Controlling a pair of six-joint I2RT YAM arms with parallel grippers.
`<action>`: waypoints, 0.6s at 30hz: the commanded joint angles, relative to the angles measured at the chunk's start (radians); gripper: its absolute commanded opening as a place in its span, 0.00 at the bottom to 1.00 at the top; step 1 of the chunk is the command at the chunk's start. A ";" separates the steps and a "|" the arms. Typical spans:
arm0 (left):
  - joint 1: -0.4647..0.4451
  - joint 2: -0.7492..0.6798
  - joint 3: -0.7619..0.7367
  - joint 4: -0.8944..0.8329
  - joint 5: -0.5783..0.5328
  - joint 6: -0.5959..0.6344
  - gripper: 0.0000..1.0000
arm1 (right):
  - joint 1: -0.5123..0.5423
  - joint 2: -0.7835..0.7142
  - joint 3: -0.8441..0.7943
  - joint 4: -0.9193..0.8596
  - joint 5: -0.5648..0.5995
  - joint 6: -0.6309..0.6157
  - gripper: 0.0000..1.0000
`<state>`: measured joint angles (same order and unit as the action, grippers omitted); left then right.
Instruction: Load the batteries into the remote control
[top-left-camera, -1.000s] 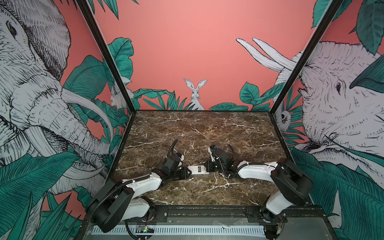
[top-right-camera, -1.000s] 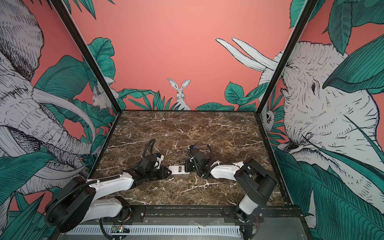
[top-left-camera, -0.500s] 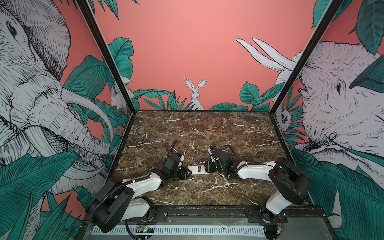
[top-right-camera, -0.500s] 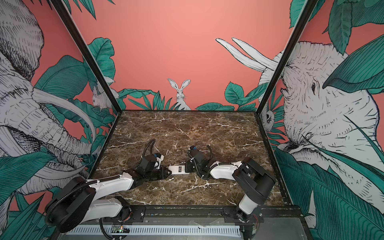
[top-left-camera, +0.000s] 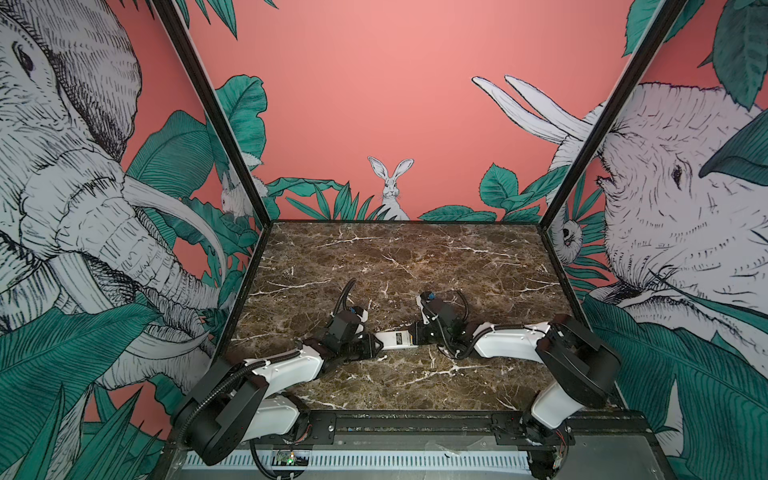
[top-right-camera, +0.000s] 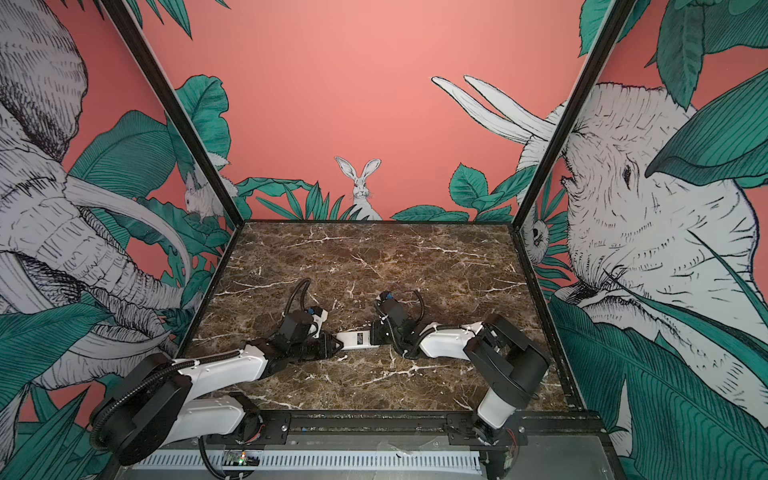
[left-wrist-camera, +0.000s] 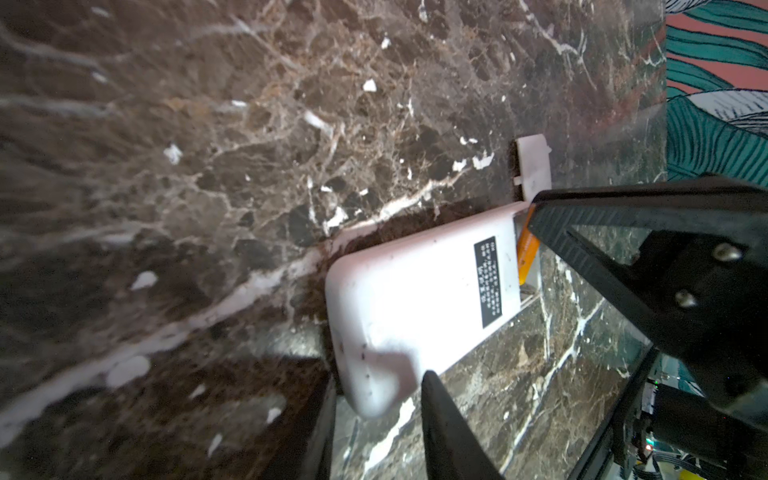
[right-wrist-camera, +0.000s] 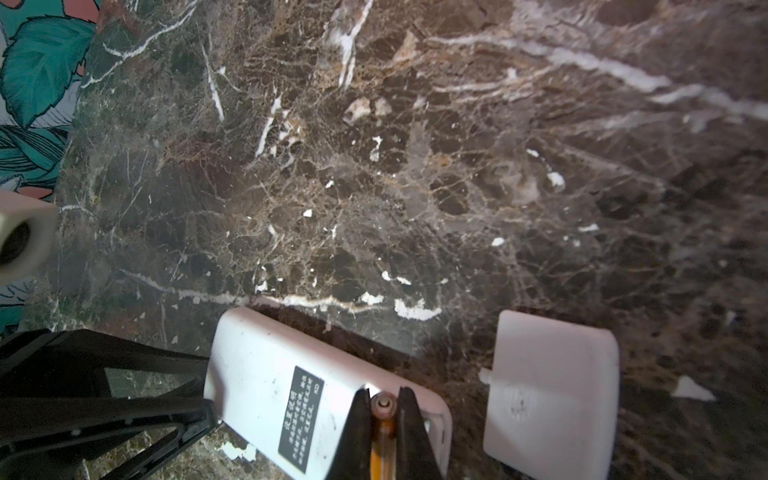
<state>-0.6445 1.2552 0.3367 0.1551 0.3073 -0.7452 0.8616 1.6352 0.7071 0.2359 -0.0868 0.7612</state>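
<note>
The remote control (top-left-camera: 388, 340) lies back-up on the table (top-left-camera: 395, 257), front-middle, w/ its long axis running left-right between both arms. The left gripper (left-wrist-camera: 376, 390) has its jaws closed across the end far from the label (left-wrist-camera: 488, 282); they stand partly apart only b/c the body fills them. The right gripper (right-wrist-camera: 383, 400) is nearly fully closed and pinches one battery (right-wrist-camera: 382, 453), which lies crosswise to its fingers w/ one end toward the right wrist camera. This is at the opposite end, where the compartment seems open, so the right arm is the nearer one for seating. Battery axis vs. slot: cannot tell. Both arms reach low, fingers facing each other. The loose cover (right-wrist-camera: 552, 390) lies just beside. 2nd battery: not seen.
</note>
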 joint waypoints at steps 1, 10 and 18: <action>-0.002 0.007 -0.027 -0.028 0.003 -0.013 0.36 | 0.008 0.017 -0.012 0.029 0.003 0.023 0.09; -0.002 0.001 -0.033 -0.029 0.000 -0.014 0.36 | 0.011 0.017 -0.010 0.019 0.002 0.032 0.16; -0.001 -0.002 -0.037 -0.027 -0.002 -0.014 0.36 | 0.014 -0.009 -0.012 0.013 0.016 0.035 0.26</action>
<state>-0.6445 1.2552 0.3298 0.1677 0.3096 -0.7456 0.8680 1.6409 0.7071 0.2348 -0.0875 0.7834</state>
